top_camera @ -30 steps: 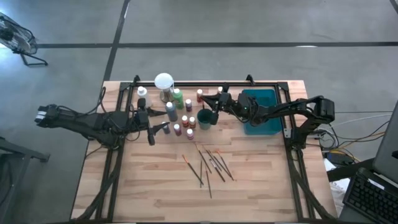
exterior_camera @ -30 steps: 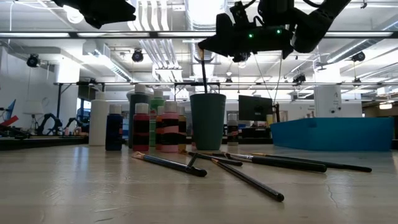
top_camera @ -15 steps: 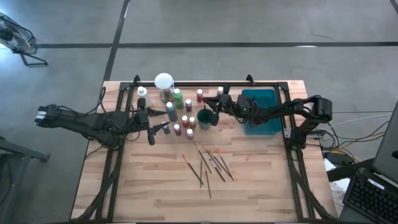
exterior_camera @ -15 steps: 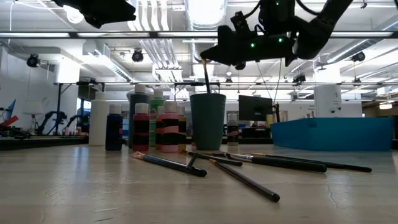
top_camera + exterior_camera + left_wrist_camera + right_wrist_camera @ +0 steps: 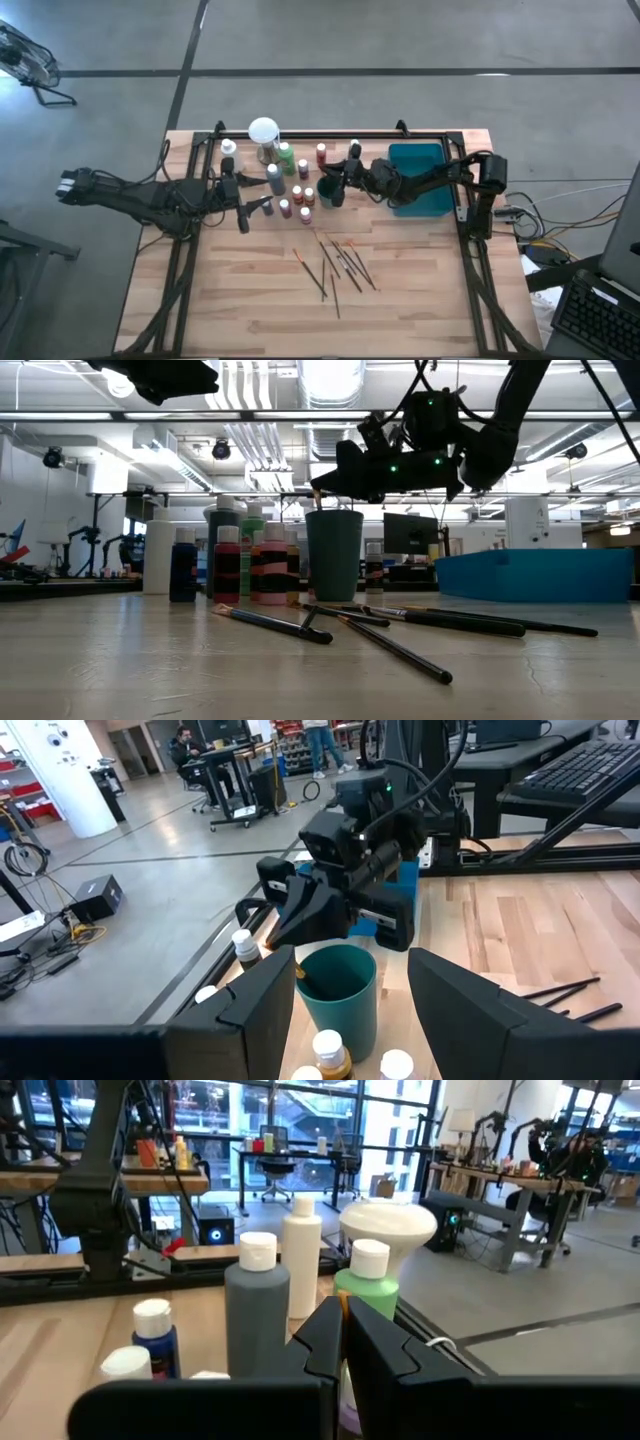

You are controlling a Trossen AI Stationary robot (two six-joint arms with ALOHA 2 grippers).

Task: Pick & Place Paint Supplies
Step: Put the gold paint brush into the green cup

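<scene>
Jaws of the right gripper are pinched shut on a thin brush, lowered into the round teal cup at frame centre, its long axis steep, bristle tip up. Left gripper hangs part-open, holding nothing, left of the white-capped paint bottles. Loose brushes lie fanned on the wooden tabletop, lower centre.

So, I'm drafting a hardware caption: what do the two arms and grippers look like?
Both arms are dark, slim and jointed, with cabling along them. The right gripper has a blocky black body with small green lights; the left gripper shows two broad, flat black fingers.
</scene>
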